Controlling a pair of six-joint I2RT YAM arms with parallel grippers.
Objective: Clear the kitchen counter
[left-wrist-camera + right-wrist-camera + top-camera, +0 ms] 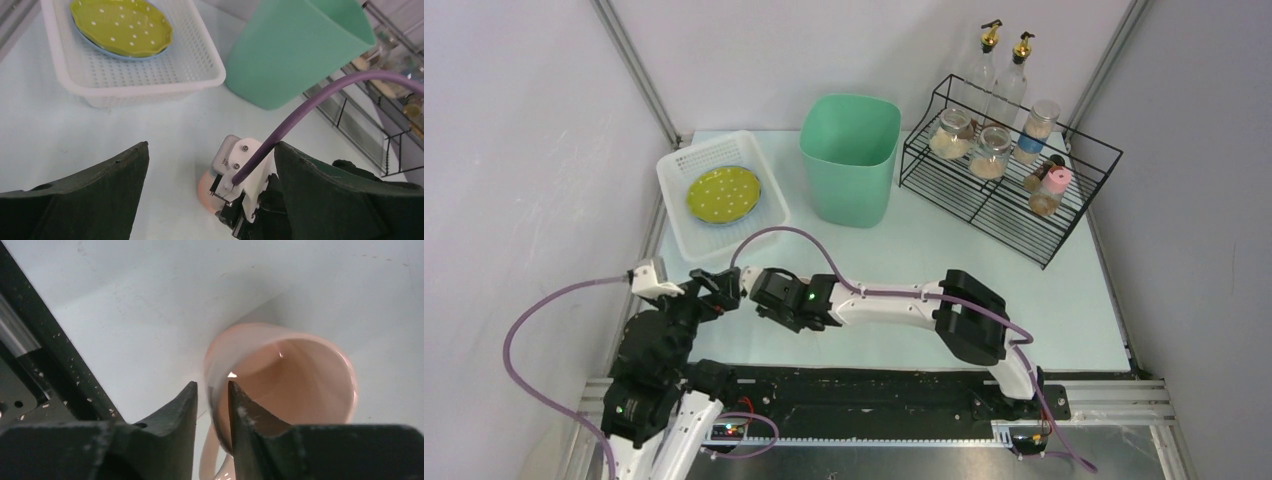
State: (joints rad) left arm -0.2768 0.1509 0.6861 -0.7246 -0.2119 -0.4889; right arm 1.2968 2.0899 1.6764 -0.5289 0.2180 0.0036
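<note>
Pink ceramic fills my right wrist view: a mug (285, 375) sits mouth up on the kitchen counter (944, 260), in the near left part, close to the black rail (874, 385) along the front edge. The right gripper (212, 387) straddles the mug's wall, one finger inside the rim and one outside, the jaws only narrowly apart. I cannot tell whether they press on the wall or merely flank it. The handle shows just below the fingers.

From the left wrist I see only a peach sliver of the mug under the right arm's camera housing. The left gripper (212, 150) hangs above the counter beside it with its jaws spread wide and nothing between them.

Farther back, a white perforated basket (679, 190) stands at the left with a yellow-green dotted plate (722, 193) in it. A mint-green bin (849, 160) stands just right of the basket. A black wire rack (1009, 200) at the back right carries jars and two bottles.
</note>
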